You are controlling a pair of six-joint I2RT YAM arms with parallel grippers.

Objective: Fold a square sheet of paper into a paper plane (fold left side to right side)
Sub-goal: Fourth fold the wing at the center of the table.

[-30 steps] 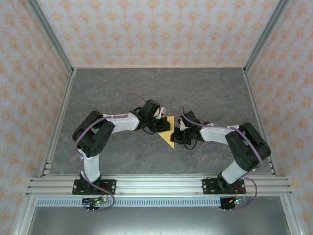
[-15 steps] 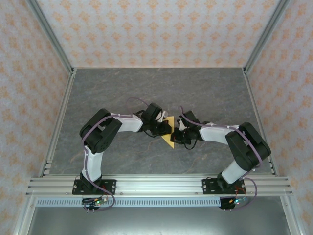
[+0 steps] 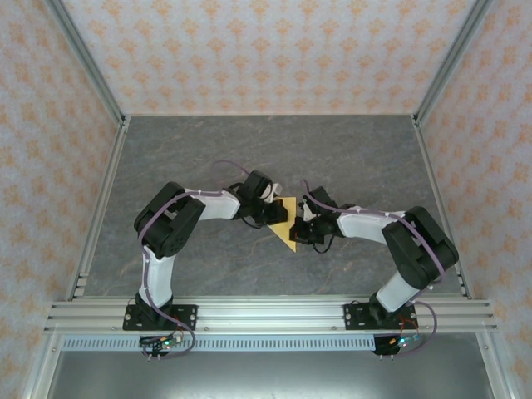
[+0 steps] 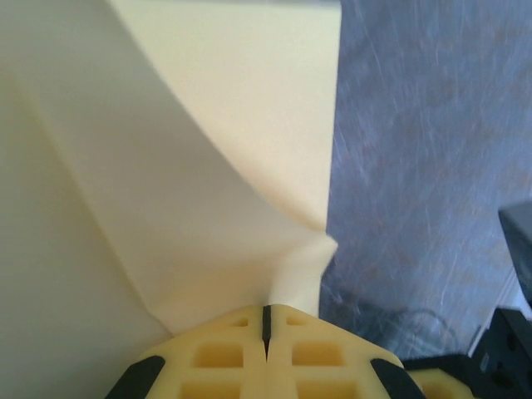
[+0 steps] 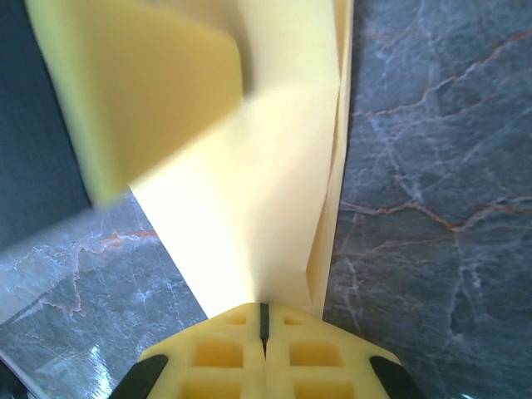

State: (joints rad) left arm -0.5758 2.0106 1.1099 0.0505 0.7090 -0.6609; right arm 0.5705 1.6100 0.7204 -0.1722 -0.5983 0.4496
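The square sheet of paper [image 3: 286, 229] lies mid-table as a creased yellow pointed shape, tip toward the near edge. My left gripper [image 3: 280, 213] sits at its left upper part. In the left wrist view this gripper [image 4: 266, 312] is shut, with a curved, lifted flap of the paper [image 4: 183, 166] rising to the fingertips. My right gripper [image 3: 301, 231] is at the paper's right edge. In the right wrist view it [image 5: 264, 309] is shut, its tips on the paper [image 5: 249, 199] beside stacked folded layers. A blurred pale-yellow shape [image 5: 141, 83] hangs over the far paper.
The grey marbled tabletop [image 3: 249, 150] has aluminium rails at its left [image 3: 104, 199], right [image 3: 436, 199] and near [image 3: 266, 312] edges, with patterned walls beyond. A black part of the other arm [image 4: 515, 332] stands close on the right of the left wrist view.
The left arm's elbow has swung rightward and its gripper has shifted slightly over the paper. The right arm has hardly moved. Both grippers stay shut.
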